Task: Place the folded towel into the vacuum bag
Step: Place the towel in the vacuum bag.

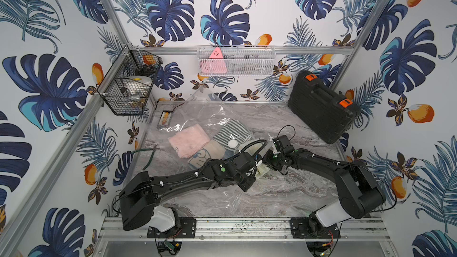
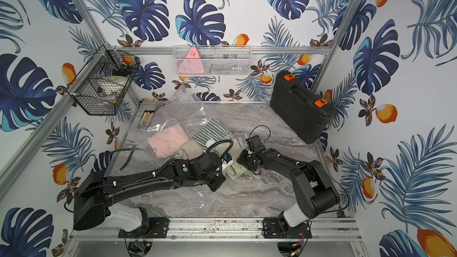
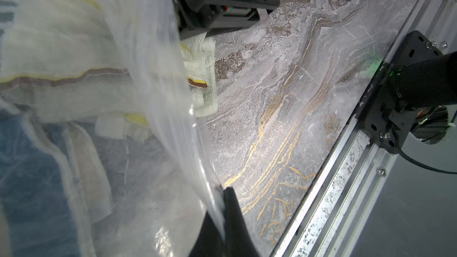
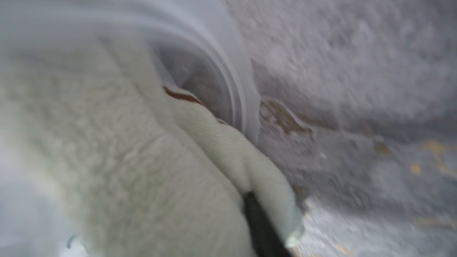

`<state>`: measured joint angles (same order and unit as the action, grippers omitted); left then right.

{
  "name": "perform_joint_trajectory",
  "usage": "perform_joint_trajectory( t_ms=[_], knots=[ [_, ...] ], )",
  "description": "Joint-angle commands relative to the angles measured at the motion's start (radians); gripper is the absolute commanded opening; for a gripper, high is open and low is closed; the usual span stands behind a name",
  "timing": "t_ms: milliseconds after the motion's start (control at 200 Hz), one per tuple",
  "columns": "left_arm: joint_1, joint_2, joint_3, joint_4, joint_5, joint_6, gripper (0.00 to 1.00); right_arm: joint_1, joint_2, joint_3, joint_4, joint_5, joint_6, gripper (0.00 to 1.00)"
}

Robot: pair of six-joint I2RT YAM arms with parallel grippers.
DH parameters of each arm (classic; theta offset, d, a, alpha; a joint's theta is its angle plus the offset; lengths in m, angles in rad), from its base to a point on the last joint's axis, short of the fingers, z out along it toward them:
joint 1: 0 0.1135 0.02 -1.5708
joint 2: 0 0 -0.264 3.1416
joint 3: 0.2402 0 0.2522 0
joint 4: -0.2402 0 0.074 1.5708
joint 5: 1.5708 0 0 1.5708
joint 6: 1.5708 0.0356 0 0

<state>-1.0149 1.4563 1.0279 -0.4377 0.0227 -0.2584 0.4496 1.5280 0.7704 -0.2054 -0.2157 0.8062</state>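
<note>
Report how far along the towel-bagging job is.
Done: pink and striped cloths already lie inside the vacuum bag. In hand: the left gripper is shut on the bag's open edge, and the cream towel is part way in, one corner sticking out onto the table, the right gripper at that corner. Left: push that corner inside.
</note>
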Motion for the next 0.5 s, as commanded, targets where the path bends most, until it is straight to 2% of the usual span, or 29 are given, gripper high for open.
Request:
perform_joint_trajectory(
  t_ms=[0, 100, 180, 260, 325, 495],
  knots=[
    [0.018, -0.016, 0.006, -0.044, 0.063, -0.001, 0.13, -0.006, -0.081, -0.02, -0.156, 0.07, -0.052, 0.62],
    [0.091, -0.076, 0.019, -0.092, 0.085, -0.037, 0.29, -0.023, -0.167, -0.037, -0.298, 0.076, -0.063, 0.71],
    [0.184, -0.125, 0.021, -0.099, 0.078, -0.059, 0.33, -0.023, -0.23, -0.087, -0.339, 0.038, -0.03, 0.73],
    [0.28, -0.131, 0.014, -0.059, 0.059, -0.083, 0.33, 0.002, -0.278, -0.148, -0.299, -0.039, 0.044, 0.72],
    [0.341, -0.098, 0.016, -0.013, 0.054, -0.112, 0.3, 0.038, -0.286, -0.167, -0.274, -0.051, 0.11, 0.72],
    [0.394, 0.005, -0.026, 0.133, -0.063, -0.231, 0.16, 0.065, -0.249, -0.183, -0.117, -0.077, 0.236, 0.68]
  ],
)
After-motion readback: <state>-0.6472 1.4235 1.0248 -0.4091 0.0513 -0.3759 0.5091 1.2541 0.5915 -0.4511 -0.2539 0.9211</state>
